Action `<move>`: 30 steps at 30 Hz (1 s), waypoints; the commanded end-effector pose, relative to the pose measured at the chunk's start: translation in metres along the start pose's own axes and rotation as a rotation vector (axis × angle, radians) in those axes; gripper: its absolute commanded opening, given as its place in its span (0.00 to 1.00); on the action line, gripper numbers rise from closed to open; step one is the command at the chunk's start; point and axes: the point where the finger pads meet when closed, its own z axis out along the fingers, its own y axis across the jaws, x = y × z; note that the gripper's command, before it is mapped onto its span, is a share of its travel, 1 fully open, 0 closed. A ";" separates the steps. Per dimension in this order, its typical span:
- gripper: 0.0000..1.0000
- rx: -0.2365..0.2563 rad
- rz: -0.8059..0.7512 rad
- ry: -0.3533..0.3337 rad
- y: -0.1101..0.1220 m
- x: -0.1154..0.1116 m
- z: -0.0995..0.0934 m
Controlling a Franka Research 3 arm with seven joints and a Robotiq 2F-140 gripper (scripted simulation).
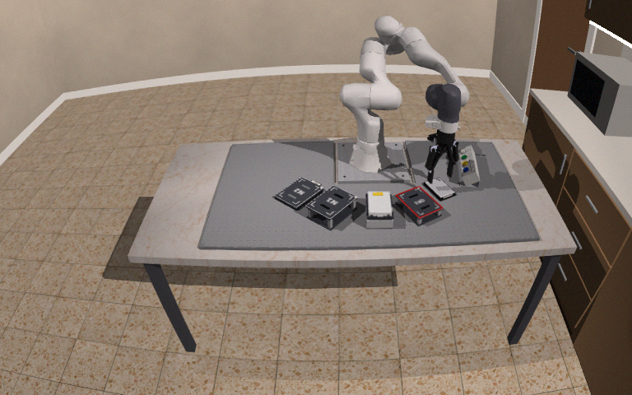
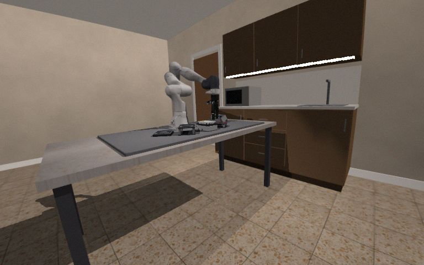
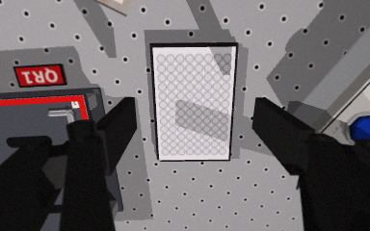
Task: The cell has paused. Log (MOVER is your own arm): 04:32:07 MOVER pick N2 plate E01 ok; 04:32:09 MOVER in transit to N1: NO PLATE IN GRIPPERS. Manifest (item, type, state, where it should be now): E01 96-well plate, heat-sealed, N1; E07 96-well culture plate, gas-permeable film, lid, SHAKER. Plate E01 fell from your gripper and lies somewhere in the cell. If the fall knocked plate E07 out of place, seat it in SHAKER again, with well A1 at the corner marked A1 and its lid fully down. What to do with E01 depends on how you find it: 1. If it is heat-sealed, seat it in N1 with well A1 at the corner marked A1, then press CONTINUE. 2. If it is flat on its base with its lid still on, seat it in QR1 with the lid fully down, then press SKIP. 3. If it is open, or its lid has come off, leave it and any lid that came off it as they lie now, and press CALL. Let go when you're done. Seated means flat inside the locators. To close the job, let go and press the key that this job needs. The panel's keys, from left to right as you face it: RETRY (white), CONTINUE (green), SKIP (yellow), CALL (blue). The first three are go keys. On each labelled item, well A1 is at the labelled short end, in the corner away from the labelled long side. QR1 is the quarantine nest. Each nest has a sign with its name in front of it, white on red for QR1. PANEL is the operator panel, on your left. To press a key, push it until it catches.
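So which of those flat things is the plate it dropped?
Find the grey mat, then the red-edged nest near the key panel. The dropped plate lies flat between them, under the open gripper: white-topped, unlike the dark nests.

From above I see my gripper (image 1: pixel 440 173) pointing down with fingers apart over a flat plate (image 1: pixel 439 188) on the grey mat (image 1: pixel 261 228) of the worktop (image 1: pixel 177 223) (between the red-framed nest (image 1: pixel 418 202) and the panel (image 1: pixel 468 165)), holding nothing.
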 end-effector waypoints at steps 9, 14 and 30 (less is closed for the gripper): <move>0.70 -0.006 -0.013 -0.020 0.001 -0.008 0.015; 0.70 -0.006 -0.013 -0.020 0.001 -0.008 0.018; 0.70 -0.006 -0.013 -0.020 0.001 -0.008 0.019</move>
